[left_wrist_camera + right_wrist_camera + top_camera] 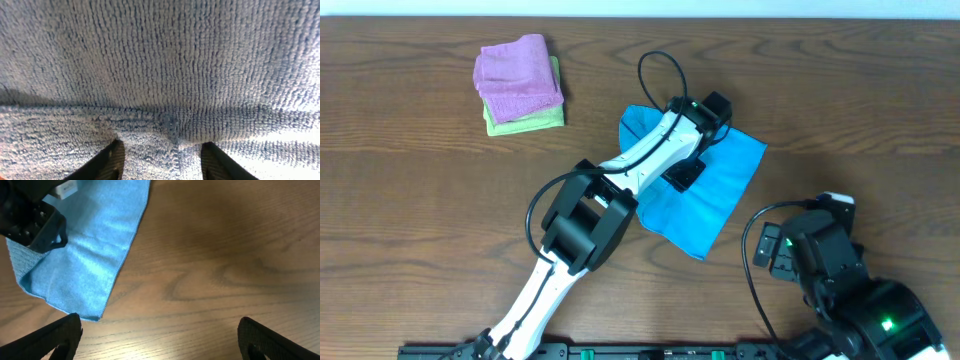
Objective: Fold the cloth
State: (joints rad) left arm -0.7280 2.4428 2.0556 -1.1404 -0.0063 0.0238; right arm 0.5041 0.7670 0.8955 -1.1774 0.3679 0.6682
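The sky-blue cloth (pixel 725 185) lies partly doubled over in the middle of the wooden table. My left gripper (pixel 685 172) is pressed down on its middle. In the left wrist view the cloth (pixel 160 60) fills the frame, and a hemmed ridge of it bulges between the fingers of the left gripper (pixel 161 146), whose jaws stand about half apart. My right gripper (pixel 825 210) hovers at the near right, wide open over bare wood (pixel 157 325) and holding nothing. The cloth's near corner (pixel 95 255) lies just ahead of its left finger.
A folded pink cloth (pixel 517 67) is stacked on a folded light green one (pixel 525 120) at the back left. The left arm's black wrist (pixel 30 220) rests over the cloth in the right wrist view. Bare wood (pixel 225 255) lies right of the cloth.
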